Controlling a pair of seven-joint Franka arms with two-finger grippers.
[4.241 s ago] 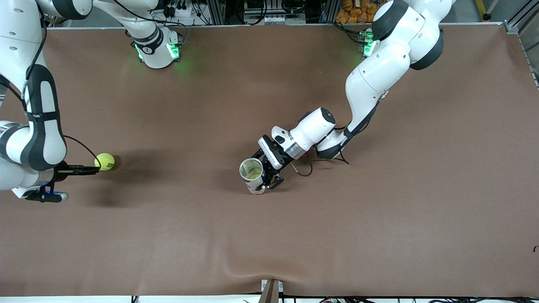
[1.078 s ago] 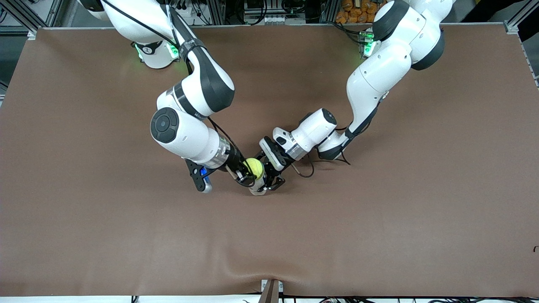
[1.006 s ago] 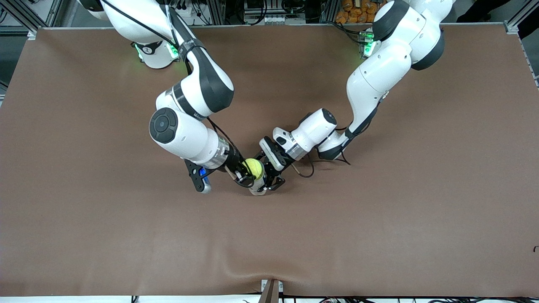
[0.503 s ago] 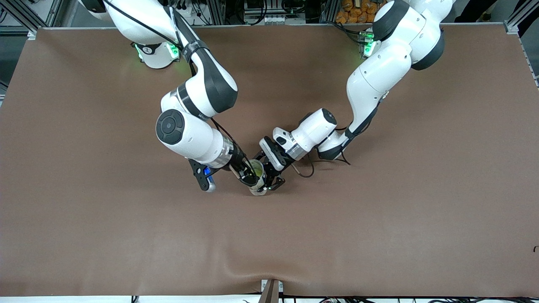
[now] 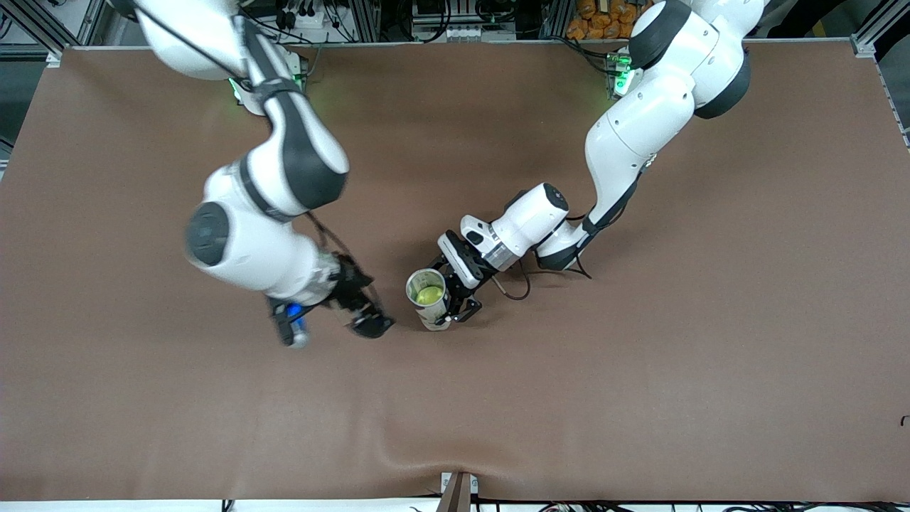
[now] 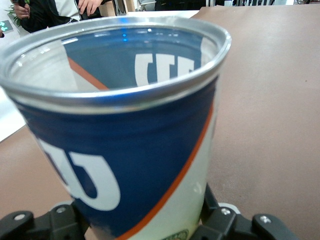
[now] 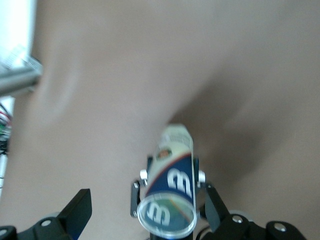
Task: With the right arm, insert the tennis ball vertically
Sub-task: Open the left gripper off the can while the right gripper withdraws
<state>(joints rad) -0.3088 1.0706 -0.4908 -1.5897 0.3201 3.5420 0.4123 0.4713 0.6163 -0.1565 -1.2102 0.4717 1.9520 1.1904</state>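
Tennis ball (image 5: 429, 294), fuzzy yellow-green, sits inside an upright metal-rimmed can (image 5: 428, 298) printed in blue and white with an orange stripe; only the ball's top shows through the can's open mouth in the front view. The can stands near the middle of a brown cloth-covered table (image 5: 640, 355). In the left wrist view the silver rim and blue wall of the can fill the picture, and the ball itself is hidden.

The left gripper (image 5: 455, 295), black, is beside the can, with its fingers (image 6: 227, 225) on either side of the can's body. They look closed on it, but whether they press firmly cannot be told.

The right gripper (image 5: 364, 316) is over bare table just beside the can, toward the right arm's end, blurred with motion. Its fingers (image 7: 76, 214) are spread wide and hold nothing. The right wrist view shows the can and its round mouth between and past those open fingers.

Judging from this, the insertion looks done, and the risks lie in the retreat. The right arm is moving fast close to a tall, narrow can, so a swing of the wrist or a trailing finger could clip the rim and tip it. If the left fingers slacken early, the can has nothing steadying it, and a knock could spill the ball back out. The soft, slightly wrinkled cloth may also let the can rock.
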